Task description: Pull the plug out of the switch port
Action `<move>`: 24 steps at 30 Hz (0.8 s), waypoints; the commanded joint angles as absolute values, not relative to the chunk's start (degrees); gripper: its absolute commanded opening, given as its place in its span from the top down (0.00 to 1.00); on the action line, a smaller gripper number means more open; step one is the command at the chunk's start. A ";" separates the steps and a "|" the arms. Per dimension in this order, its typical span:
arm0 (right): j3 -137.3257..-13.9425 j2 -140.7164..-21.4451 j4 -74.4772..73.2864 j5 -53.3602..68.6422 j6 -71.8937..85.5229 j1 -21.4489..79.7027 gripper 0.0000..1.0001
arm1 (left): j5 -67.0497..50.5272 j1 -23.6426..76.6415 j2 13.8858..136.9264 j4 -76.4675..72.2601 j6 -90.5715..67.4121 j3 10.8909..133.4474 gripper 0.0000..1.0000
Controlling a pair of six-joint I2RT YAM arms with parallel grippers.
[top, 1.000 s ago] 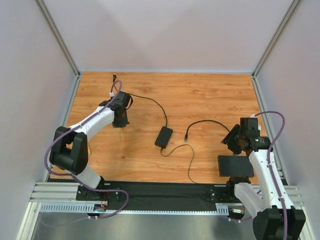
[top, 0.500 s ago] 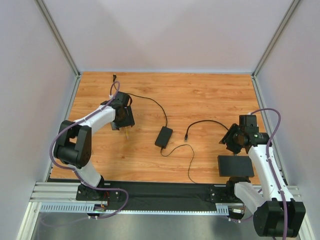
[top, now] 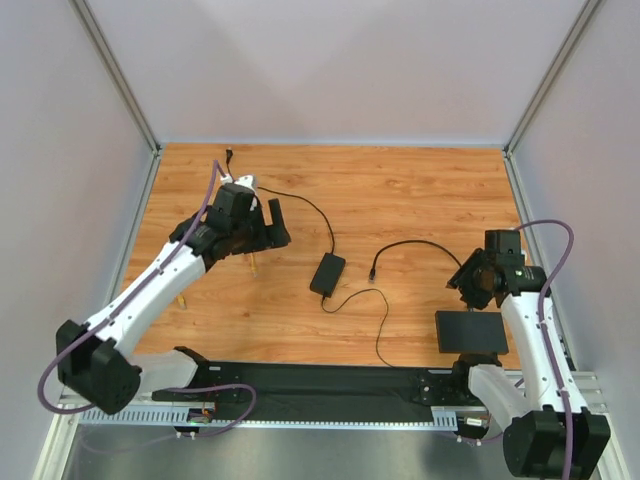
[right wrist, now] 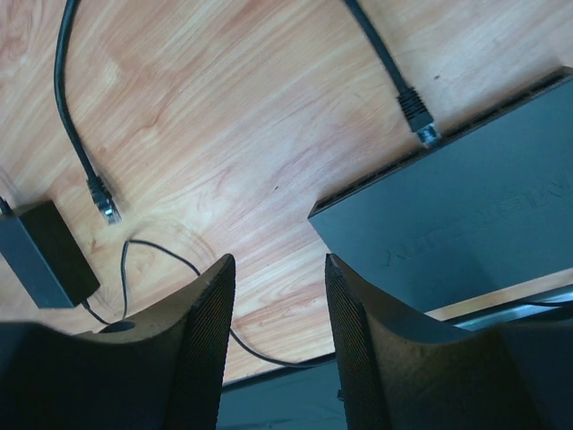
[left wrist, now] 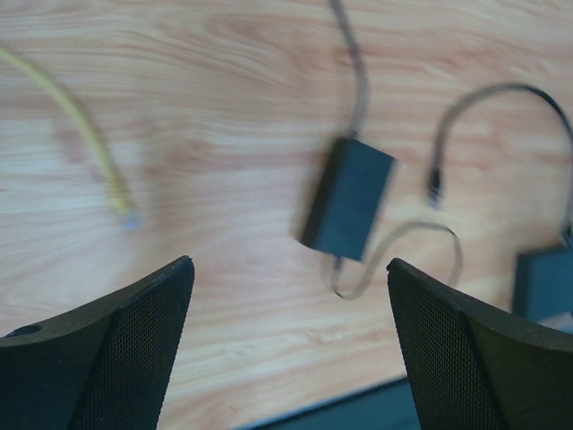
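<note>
I've got the left gripper (left wrist: 288, 269) and right gripper (right wrist: 277, 264) both spread, holding nothing; the switch (top: 472, 331) sits in the desk's (top: 400, 190) near-right corner.
Right gripper hangs over the switch's far edge, where the plug (right wrist: 414, 106) touches it; can't tell if it's seated. The side wall (top: 590, 200) is close to that arm. Left gripper is well apart, left of the adapter brick (top: 327, 272), with a yellow cable (left wrist: 89, 143) near. Wood-grain top.

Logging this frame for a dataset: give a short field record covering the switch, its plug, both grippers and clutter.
switch: flat matte-black rectangular box, lying flat
plug: black cable end at the switch's edge, apparently in a port
left gripper: open, empty
right gripper: open, empty, beside the switch
clutter: small black adapter brick; loose yellow cable
</note>
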State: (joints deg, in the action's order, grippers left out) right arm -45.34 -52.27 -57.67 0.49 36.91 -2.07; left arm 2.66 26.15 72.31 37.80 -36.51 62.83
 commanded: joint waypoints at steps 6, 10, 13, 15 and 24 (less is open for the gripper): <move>-46.76 -45.45 -63.28 -2.02 41.22 -13.94 0.53 | -10.46 45.68 65.13 21.99 -40.96 56.78 0.04; -45.44 -41.49 -64.07 -2.54 42.18 -21.61 0.51 | -9.40 56.50 70.37 15.22 -41.04 57.21 0.04; -43.25 -39.20 -63.81 -2.46 44.29 -27.50 0.45 | -10.63 61.69 77.94 13.54 -40.70 61.25 0.04; -40.79 -38.50 -63.55 -0.98 45.88 -31.44 0.41 | -11.51 63.62 83.98 13.97 -40.52 65.19 0.05; -36.39 -39.46 -62.14 0.09 47.03 -34.54 0.15 | -19.77 66.62 99.56 7.65 -44.03 72.06 0.06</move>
